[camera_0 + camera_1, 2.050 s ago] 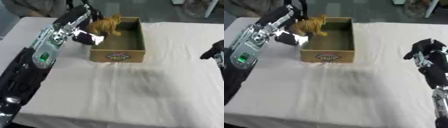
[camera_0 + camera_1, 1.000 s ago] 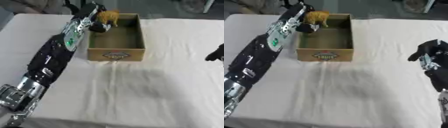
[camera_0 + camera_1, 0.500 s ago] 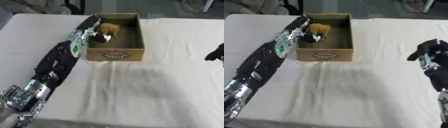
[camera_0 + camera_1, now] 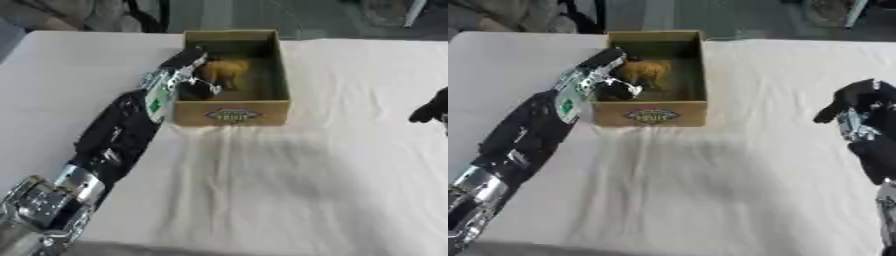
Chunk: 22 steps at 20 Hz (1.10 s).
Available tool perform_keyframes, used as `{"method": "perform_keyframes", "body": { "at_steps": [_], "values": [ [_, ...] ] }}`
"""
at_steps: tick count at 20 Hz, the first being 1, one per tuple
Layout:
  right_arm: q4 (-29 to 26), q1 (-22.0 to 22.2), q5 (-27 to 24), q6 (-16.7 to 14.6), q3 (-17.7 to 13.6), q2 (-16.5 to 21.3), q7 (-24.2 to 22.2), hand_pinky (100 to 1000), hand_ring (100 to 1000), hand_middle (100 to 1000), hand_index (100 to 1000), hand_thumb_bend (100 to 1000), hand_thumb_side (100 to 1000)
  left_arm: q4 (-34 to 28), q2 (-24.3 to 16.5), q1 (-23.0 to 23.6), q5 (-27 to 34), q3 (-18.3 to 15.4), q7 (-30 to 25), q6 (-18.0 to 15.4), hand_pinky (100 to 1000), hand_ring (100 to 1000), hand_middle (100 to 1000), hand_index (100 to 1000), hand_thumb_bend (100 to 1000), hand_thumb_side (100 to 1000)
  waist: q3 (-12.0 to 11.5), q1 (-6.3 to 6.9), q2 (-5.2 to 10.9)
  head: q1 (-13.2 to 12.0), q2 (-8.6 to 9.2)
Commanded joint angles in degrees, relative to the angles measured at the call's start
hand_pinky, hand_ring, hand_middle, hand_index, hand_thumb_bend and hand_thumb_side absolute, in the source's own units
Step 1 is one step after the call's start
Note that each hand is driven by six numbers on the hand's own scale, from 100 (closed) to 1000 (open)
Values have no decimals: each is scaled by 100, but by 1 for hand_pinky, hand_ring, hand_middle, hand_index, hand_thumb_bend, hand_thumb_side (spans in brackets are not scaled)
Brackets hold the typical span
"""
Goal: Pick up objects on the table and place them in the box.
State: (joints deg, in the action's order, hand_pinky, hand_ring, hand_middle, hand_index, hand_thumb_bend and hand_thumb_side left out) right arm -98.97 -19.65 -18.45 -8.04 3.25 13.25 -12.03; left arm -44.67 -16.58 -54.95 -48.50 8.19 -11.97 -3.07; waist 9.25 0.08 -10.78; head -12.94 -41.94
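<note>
An open cardboard box [image 4: 267,102] with a printed label on its front wall stands at the far middle of the white table. Inside it, toward the back left, is a tan toy animal [image 4: 225,70]. My left arm reaches in from the lower left, over the box's left wall. My left hand [image 4: 612,88] is down inside the box with its fingers opening at the toy's left end. My right hand [image 4: 856,106] hangs at the right edge, apart from the box, fingers relaxed and holding nothing.
A white cloth [image 4: 289,175] covers the table, with creases running from the box's front toward me. Dark chair parts and a floor show beyond the far edge [image 4: 140,17].
My left hand has carried the toy animal from above the box's back left corner down inside the box. The right hand has stayed at the right edge.
</note>
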Motion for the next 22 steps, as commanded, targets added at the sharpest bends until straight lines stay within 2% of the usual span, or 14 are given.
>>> {"method": "perform_keyframes", "body": {
  "at_steps": [1, 3, 5, 7, 8, 10, 11, 12, 13, 18, 22],
  "values": [
    [-116, -65, -32, -4, -25, 40, 15, 450, 401, 277, 505, 100, 158, -12, -10, -14, -81, -2, -94, 3, 732, 779, 784, 831, 407, 318, -4, -7, 77, 17, 73],
    [-114, -61, -28, -6, -32, 47, 22, 450, 401, 277, 505, 100, 157, -68, -34, -4, -194, 8, -106, 42, 815, 850, 841, 854, 517, 522, -13, -7, 74, 28, 70],
    [-113, -55, -24, -9, -41, 54, 30, 450, 401, 277, 505, 100, 158, -178, -64, 9, -368, 25, -53, 116, 839, 869, 862, 861, 550, 597, -26, -7, 72, 38, 71],
    [-111, -51, -20, -10, -44, 57, 35, 450, 401, 277, 505, 100, 158, -269, -71, 26, -486, 36, -8, 178, 848, 876, 871, 864, 566, 629, -33, -7, 72, 44, 69],
    [-110, -50, -18, -10, -45, 59, 36, 450, 401, 277, 505, 100, 158, -303, -75, 31, -521, 39, 13, 199, 872, 886, 885, 873, 539, 753, -38, -8, 73, 48, 71],
    [-108, -42, -16, -13, -50, 65, 40, 450, 401, 277, 505, 100, 157, -473, -97, 79, -612, 66, 191, 295, 902, 897, 900, 879, 511, 813, -61, -12, 78, 64, 88],
    [-110, -40, -17, -16, -53, 66, 41, 450, 401, 277, 505, 100, 157, -581, -106, 114, -630, 86, 285, 344, 908, 901, 905, 882, 496, 821, -72, -15, 79, 78, 99],
    [-110, -37, -18, -17, -57, 68, 43, 450, 401, 277, 505, 100, 157, -683, -117, 147, -629, 107, 356, 391, 917, 905, 912, 885, 409, 836, -81, -16, 81, 88, 102],
    [-110, -34, -19, -18, -63, 70, 48, 450, 401, 277, 505, 100, 156, -804, -135, 182, -601, 122, 423, 439, 926, 911, 921, 889, 364, 835, -89, -17, 83, 97, 103],
    [-103, -4, -13, -20, -72, 88, 53, 450, 401, 276, 505, 100, 158, -1685, -293, 402, -143, 241, 563, 617, 942, 920, 939, 899, 275, 821, -141, -11, 97, 149, 154],
    [-102, 10, -5, -28, -90, 105, 67, 450, 400, 276, 505, 100, 158, -2650, -467, 634, 416, 317, 589, 769, 945, 919, 940, 898, 261, 767, -185, -13, 96, 178, 153]
  ]
}}
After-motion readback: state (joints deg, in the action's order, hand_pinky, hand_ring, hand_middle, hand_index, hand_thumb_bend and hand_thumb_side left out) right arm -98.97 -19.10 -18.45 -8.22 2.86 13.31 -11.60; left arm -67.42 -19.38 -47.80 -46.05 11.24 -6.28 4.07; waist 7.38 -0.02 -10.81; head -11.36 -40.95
